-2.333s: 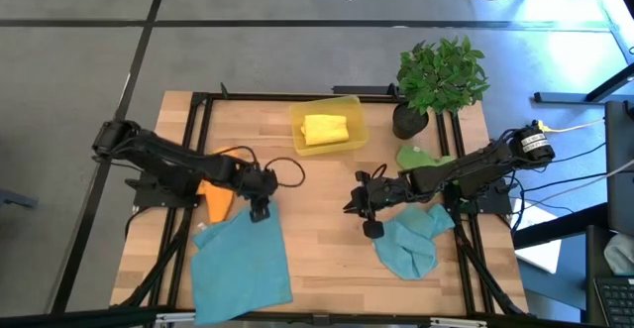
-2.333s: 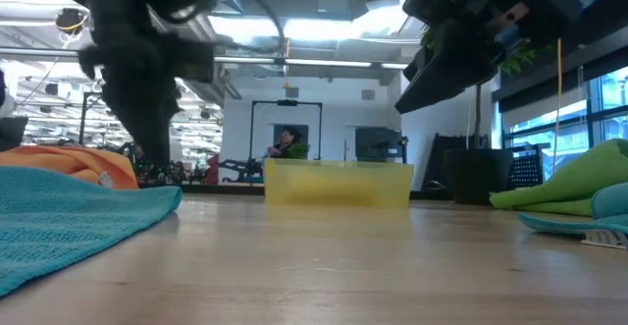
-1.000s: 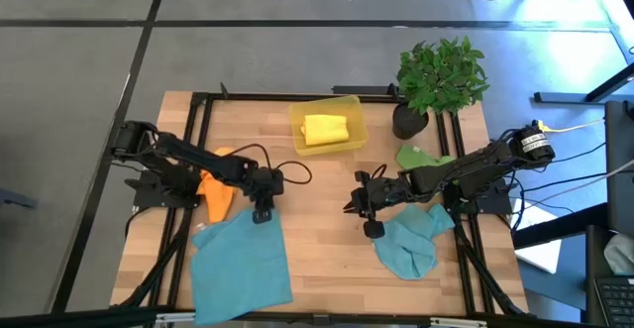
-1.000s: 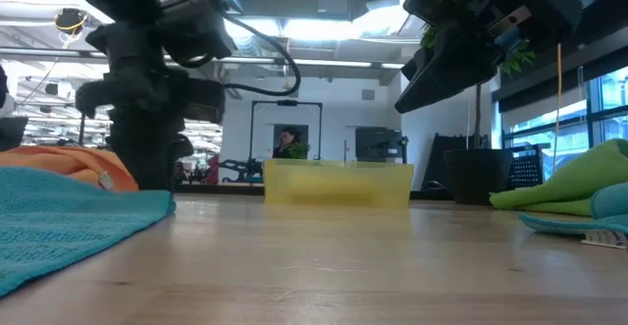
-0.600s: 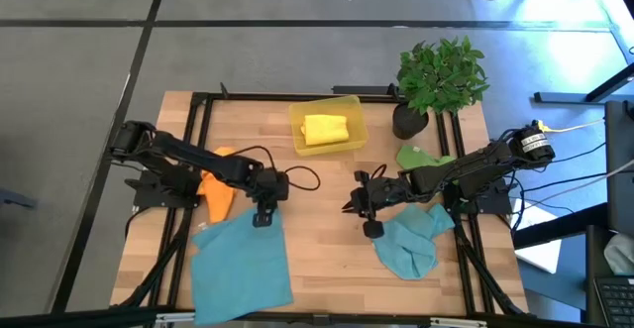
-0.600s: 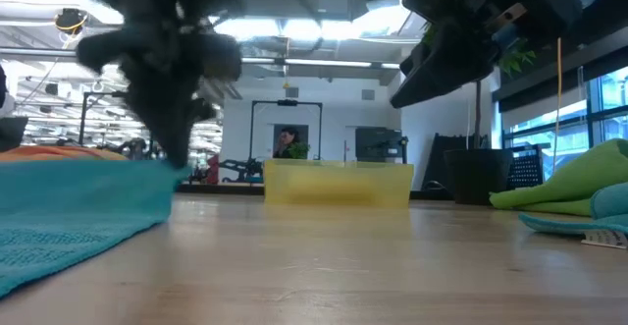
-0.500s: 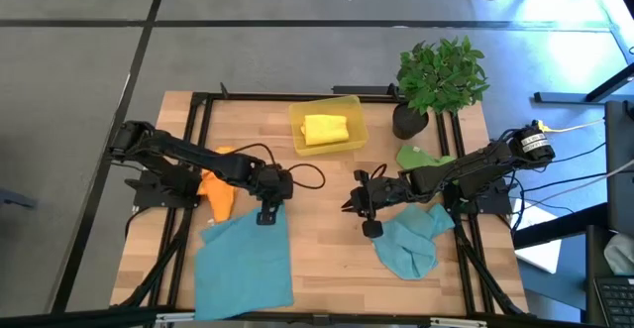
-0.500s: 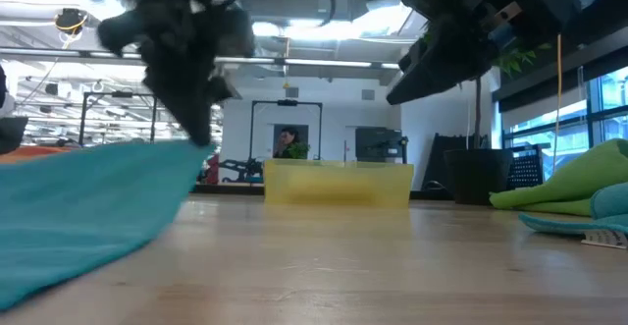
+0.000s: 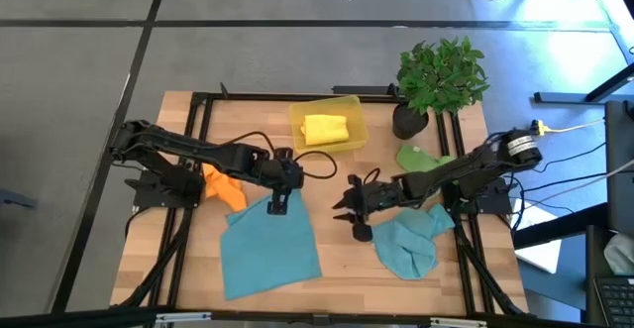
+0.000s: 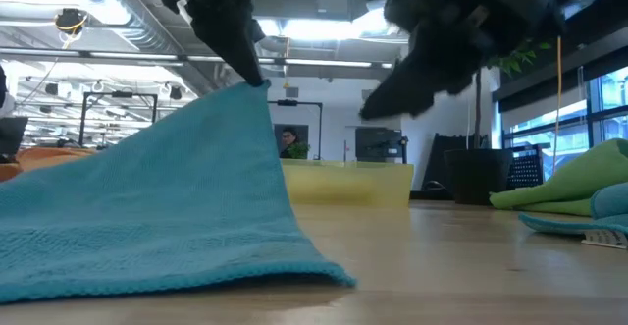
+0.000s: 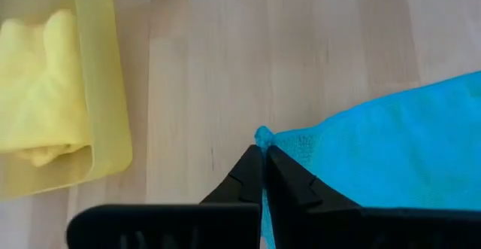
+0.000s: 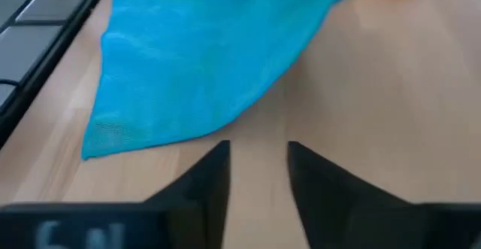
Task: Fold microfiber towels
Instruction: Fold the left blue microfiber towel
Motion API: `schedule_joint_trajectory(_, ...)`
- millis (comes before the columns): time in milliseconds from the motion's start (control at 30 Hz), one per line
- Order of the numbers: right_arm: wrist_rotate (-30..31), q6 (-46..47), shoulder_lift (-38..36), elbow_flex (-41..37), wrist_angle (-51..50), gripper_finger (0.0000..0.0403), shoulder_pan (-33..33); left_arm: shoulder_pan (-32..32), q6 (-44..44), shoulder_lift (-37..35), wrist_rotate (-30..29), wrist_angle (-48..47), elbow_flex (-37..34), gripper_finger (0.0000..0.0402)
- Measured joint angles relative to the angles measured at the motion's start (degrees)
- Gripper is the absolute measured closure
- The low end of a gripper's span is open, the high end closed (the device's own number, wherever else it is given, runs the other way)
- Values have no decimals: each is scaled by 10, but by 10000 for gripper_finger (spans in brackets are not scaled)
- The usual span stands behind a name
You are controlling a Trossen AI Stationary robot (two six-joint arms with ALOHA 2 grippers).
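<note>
A teal-blue towel (image 9: 267,251) lies spread at the table's near left, and its far right corner is raised off the wood. My left gripper (image 9: 280,202) is shut on that corner, above the table's middle. My right gripper (image 9: 342,200) stands open, a little right of centre, pointing toward the raised towel with nothing between its fingers (image 12: 213,175). A second teal-blue towel (image 9: 408,245) lies crumpled on the table by the right arm. An orange towel (image 9: 224,185) lies bunched at the left. A green towel (image 9: 420,157) lies at the right. A folded yellow towel (image 9: 325,130) sits in the yellow bin (image 9: 349,103). My left gripper pinches the towel's far right corner (image 11: 263,137) between its two fingers, which slant down from above. The tip of the corner sticks out just past the fingertips. From the corner (image 10: 259,86) the cloth slopes down in a tent, and its near and left parts (image 10: 118,256) rest on the table.
A potted plant (image 9: 440,76) stands at the far right corner. The yellow bin stands at the far middle. Bare wood (image 9: 337,269) shows between the two teal-blue towels. A black frame (image 9: 203,105) runs along the table's edges.
My left gripper has risen and gone toward the table's right and far edge with the towel's corner. The corner has come up into a tent and the whole towel has slid right, its near part staying on the wood. My right gripper has opened and tipped down.
</note>
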Motion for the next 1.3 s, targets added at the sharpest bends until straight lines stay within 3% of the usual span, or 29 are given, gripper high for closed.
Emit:
schedule_joint_trajectory(100,-10,48,50,0,43,202,-8,-1,0,0,-7,-1,0,401)
schedule_joint_trajectory(200,-69,79,95,0,98,158,-31,-4,0,0,-10,-1,0,401)
schedule_joint_trajectory(333,-145,106,145,0,178,129,-59,-4,0,0,-12,-1,0,401)
schedule_joint_trajectory(467,-171,121,178,5,222,124,-66,-4,0,0,-26,0,0,401)
schedule_joint_trajectory(833,-171,136,232,60,206,127,-54,-2,6,-9,-76,24,24,401)
schedule_joint_trajectory(1300,-224,160,234,66,147,131,-12,-2,6,-11,-93,-13,53,401)
